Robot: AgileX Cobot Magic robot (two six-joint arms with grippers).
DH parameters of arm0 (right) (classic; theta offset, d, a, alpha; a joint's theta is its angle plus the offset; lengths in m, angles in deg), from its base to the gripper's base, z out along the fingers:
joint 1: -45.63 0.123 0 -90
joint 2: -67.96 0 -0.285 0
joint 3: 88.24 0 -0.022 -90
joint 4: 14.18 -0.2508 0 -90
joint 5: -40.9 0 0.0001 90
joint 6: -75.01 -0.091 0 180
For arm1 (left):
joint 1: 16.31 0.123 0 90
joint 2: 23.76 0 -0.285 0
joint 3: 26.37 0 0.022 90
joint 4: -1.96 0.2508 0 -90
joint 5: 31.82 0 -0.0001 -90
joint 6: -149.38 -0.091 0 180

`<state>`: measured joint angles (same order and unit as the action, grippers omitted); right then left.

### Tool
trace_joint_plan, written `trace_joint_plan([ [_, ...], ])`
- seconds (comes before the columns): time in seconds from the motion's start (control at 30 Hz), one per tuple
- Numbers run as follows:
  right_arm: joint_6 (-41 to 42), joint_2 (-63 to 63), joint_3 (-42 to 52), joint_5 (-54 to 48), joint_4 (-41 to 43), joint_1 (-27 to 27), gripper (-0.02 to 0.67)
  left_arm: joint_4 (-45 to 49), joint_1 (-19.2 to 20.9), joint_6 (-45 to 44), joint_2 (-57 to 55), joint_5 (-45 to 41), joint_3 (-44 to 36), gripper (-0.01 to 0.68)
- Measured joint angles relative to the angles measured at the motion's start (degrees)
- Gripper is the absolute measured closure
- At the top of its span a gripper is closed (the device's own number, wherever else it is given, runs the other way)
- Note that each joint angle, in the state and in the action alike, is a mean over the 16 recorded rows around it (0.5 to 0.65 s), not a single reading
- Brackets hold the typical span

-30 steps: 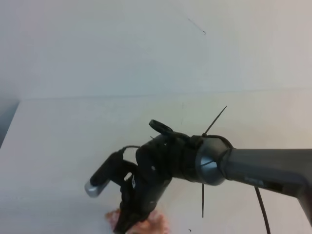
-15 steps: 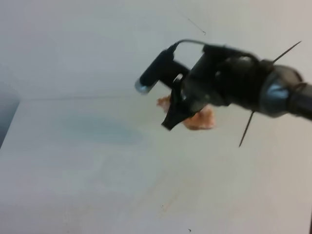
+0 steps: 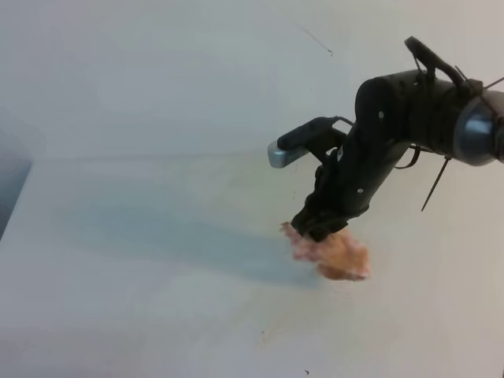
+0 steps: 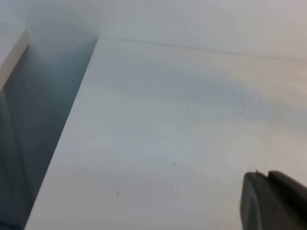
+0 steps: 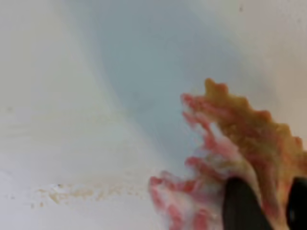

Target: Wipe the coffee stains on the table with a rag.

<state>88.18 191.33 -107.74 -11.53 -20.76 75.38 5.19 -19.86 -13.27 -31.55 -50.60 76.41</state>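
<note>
- Right of centre in the high view: right gripper (image 3: 319,228) now low, rag (image 3: 331,250) hanging from its tip just above the table (image 3: 118,260). Half a second back the same gripper carried the rag up near the far edge; a second back it was at the near edge, rag partly out of frame. So the arm has lifted the rag and is bringing it back down to the surface.
- Coffee stains (image 5: 76,193): only a faint tan, speckled smear remains in the right wrist view, just left of the rag. No glossy blot anywhere. Judgement: wiping is largely done; a residue streak still needs a pass.
- Fingers (image 5: 242,206): two dark tips, narrowly parted, clenched on a fold of the rag (image 5: 230,148). Cloth stained orange-brown on its upper right, pink and white lower down.
- Left gripper (image 4: 273,201): only a dark corner shows at the left wrist view's lower right, over bare table. Spread of its fingers cannot be told; it holds nothing visible.
</note>
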Motion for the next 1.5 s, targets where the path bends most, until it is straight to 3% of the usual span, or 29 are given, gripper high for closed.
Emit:
trace_joint_plan([
  [0.13, 0.2, -1.8, -0.9, -0.8, -2.1, -0.3, 0.416, 0.0, 0.0, 0.0, 0.0, 0.0, 0.0, 0.674],
  [0.27, -1.3, -7.6, -1.9, -1.2, -1.3, -0.3, 0.402, 0.0, 0.0, 0.0, 0.0, 0.0, 0.0, 0.674],
  [0.53, -4.4, -29.3, 2.9, 1.4, 4.7, -0.3, 0.535, -0.1, 0.0, 0.0, 0.0, 0.0, 0.0, 0.674],
  [0.73, -6.6, -50.7, 18.9, 6.2, 10.0, -0.3, 0.628, -0.1, 0.0, 0.0, 0.0, 0.0, 0.0, 0.674],
  [1.13, -17.6, -98.4, 67.5, 23.7, 16.4, -0.3, 0.644, -0.2, 0.0, 0.0, 0.0, 0.0, 0.0, 0.674],
  [1.3, -23.6, -108.4, 77.4, 28.2, 20.5, -0.4, 0.644, -0.5, 0.0, 0.0, 0.0, 0.0, 0.0, 0.674],
  [1.5, -29.1, -108.2, 79.6, 30.0, 25.3, -0.5, 0.644, -0.8, 0.0, 0.0, 0.0, 0.0, 0.0, 0.674],
])
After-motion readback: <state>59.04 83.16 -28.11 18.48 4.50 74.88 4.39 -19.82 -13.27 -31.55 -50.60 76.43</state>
